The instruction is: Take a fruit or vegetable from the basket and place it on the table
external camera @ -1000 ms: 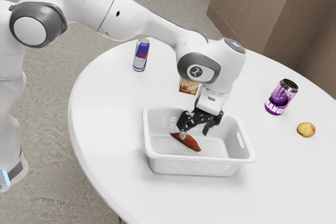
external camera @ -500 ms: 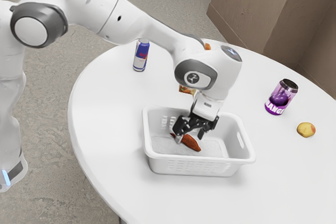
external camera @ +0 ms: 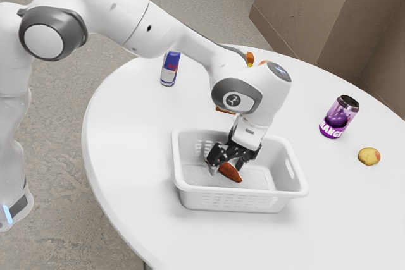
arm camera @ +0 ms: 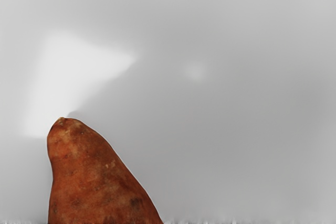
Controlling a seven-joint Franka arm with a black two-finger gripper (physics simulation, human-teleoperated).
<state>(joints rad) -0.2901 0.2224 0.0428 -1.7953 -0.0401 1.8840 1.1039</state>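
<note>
Exterior view, read as a clock face centred on the basket (external camera: 240, 198): the end effector (external camera: 227, 164) is down inside the basket, its fingers parted and straddling the sweet potato (external camera: 231, 173). Nothing is gripped as far as I can judge, though whether either finger brushes the skin I cannot tell. The sweet potato lies on the basket's floor near the middle, one tapered end pointing to about four o'clock. In the wrist view that same sweet potato looms large, right by the hand.

I take the step in hand to be the grasp itself. The next move calls for a small settling of height and line — fingers either side of the thick part — then a firm close and a straight lift until the whole length is over the rim.

The walls stand all round, so a sideways pull while low could knock one; the wall at twelve o'clock looks close behind the hand. Once up, the desk (external camera: 342, 219) offers wide room toward four and five o'clock. The purple can (external camera: 339, 117) stands at two, the yellow fruit (external camera: 369, 156) at three and the blue can (external camera: 169, 69) at eleven — toward eight, the desk's edge curves in nearer, a poorer spot for setting down.
</note>
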